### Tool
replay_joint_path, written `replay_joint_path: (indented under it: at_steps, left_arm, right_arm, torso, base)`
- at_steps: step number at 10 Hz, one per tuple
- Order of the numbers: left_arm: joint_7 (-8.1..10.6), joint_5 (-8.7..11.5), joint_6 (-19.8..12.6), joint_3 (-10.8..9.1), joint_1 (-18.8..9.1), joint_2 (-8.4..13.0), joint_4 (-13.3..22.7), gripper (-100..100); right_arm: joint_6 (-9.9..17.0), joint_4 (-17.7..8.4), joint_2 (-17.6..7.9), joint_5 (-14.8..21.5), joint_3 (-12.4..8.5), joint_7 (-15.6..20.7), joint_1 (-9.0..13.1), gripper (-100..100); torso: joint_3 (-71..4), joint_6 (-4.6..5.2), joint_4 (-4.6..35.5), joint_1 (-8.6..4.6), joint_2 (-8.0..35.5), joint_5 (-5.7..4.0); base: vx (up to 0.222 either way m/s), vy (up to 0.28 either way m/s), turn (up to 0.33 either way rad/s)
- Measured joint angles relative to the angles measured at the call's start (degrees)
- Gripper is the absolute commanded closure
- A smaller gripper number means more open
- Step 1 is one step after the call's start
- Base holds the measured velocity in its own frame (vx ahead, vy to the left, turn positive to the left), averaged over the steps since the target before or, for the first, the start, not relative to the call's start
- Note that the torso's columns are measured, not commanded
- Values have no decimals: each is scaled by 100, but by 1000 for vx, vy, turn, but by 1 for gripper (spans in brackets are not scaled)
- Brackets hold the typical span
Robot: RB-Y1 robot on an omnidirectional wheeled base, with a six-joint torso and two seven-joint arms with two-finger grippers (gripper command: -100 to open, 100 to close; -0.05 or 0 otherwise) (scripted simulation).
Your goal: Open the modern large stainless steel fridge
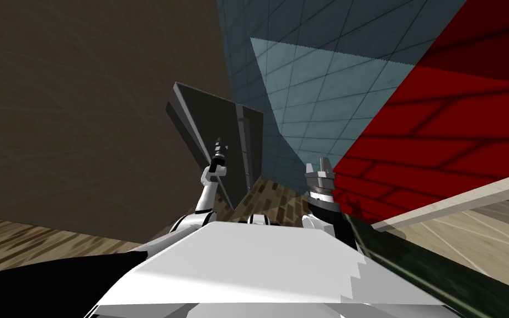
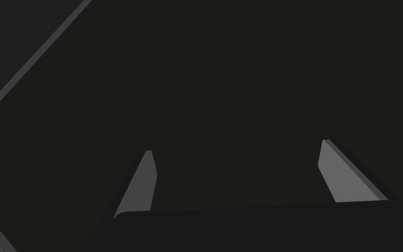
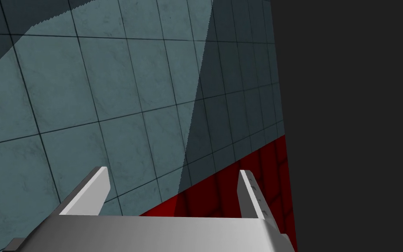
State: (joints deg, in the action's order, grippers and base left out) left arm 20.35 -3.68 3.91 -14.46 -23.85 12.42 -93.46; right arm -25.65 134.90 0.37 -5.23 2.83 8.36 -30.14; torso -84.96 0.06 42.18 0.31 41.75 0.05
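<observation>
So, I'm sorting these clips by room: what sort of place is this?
Probably a kitchen in a house: a tall dark fridge stands beside a blue-grey tiled wall, on a wood-patterned floor.

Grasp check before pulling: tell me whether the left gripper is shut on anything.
No: the left gripper stands wide open before the dark fridge, nothing between its fingers.
</observation>
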Motion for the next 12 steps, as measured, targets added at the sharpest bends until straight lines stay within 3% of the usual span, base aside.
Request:
replay_joint_path:
  at_steps: [5, 8, 10, 12]
  left_arm:
    - [369, -10, -493, -157, -789, 117, 781, -100]
    - [532, -41, -873, -229, -1112, 106, 905, -100]
    - [529, -80, -922, -260, -1350, 60, 1025, -100]
    - [693, -55, -1150, -306, -1618, 153, 1350, -100]
  right_arm:
    - [0, 0, 0, 0, 0, 0, 0, 0]
    - [0, 0, 0, 0, 0, 0, 0, 0]
    - [0, 0, 0, 0, 0, 0, 0, 0]
    - [0, 0, 0, 0, 0, 0, 0, 0]
  torso:
    - [-57, 13, -10, 7, -78, -6]
    - [-52, 13, -19, 4, -72, -1]
    - [-34, 14, -9, 8, -45, -1]
    - [-61, 12, -10, 1, -82, -8]
  base:
    - [15, -51, 29]
    - [28, -43, 33]
    - [3, -18, 15]
    - [4, -41, 18]
